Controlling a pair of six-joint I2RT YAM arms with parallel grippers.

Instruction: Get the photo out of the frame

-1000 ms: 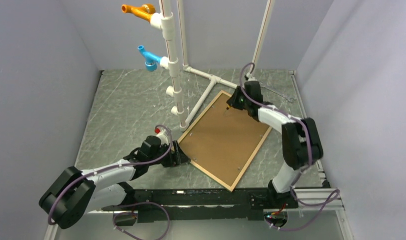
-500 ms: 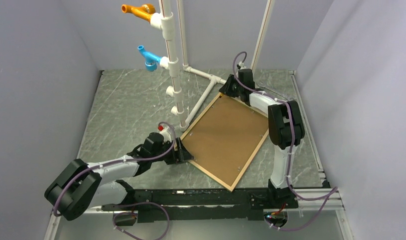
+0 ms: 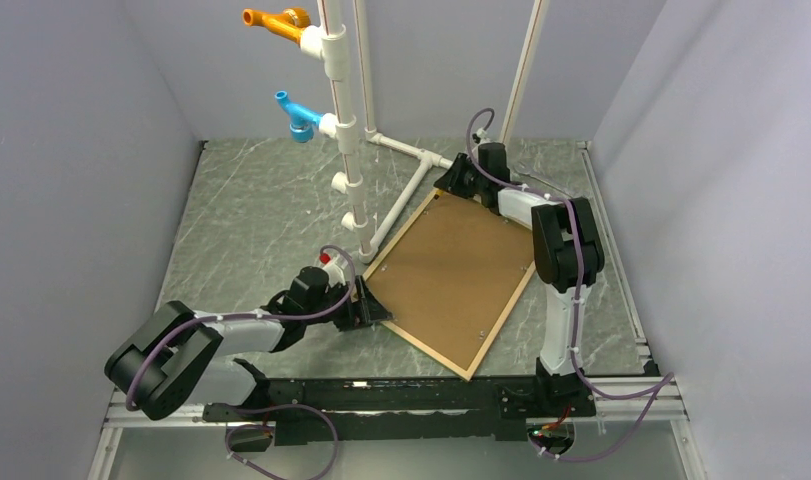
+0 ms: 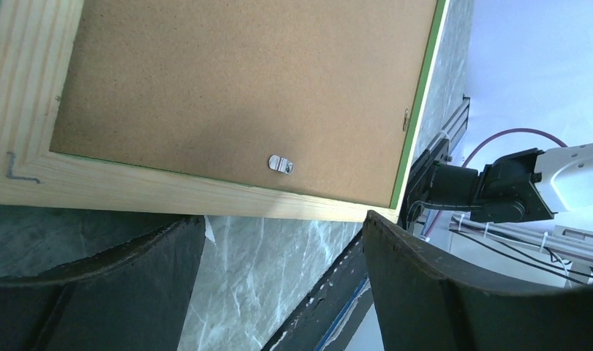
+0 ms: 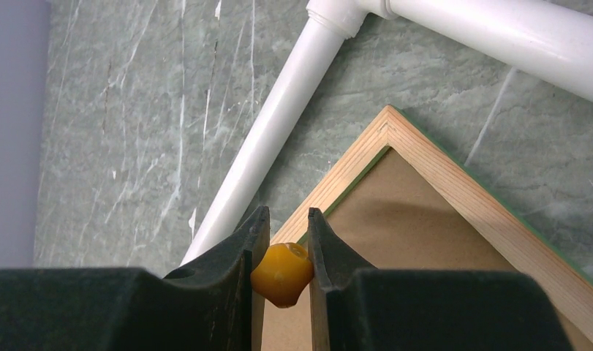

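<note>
The frame [image 3: 427, 348] lies face down on the table, its pale wood back rails around a brown backing board [image 3: 451, 265]; a green edge [image 4: 419, 110] shows in the left wrist view. The photo is hidden under the board. My left gripper [image 3: 373, 312] is open at the frame's near-left rail [image 4: 169, 191], its fingers [image 4: 425, 285] just short of the rail with bare table between them. My right gripper [image 3: 447, 185] hangs over the far corner [image 5: 387, 121], shut on a small orange knob [image 5: 281, 274]. A metal clip [image 4: 281, 164] sits on the board.
A white pipe stand [image 3: 343, 120] with an orange fitting [image 3: 273, 20] and a blue fitting [image 3: 296, 113] rises left of the frame. Its floor pipe [image 5: 271, 139] runs close along the frame's far-left rail. Grey walls enclose the table; a black rail [image 3: 401, 395] lines the near edge.
My right gripper moved from above the board's far part out to the far corner. My left arm slid a little nearer the frame and its jaws widened slightly. The frame shifted slightly.
</note>
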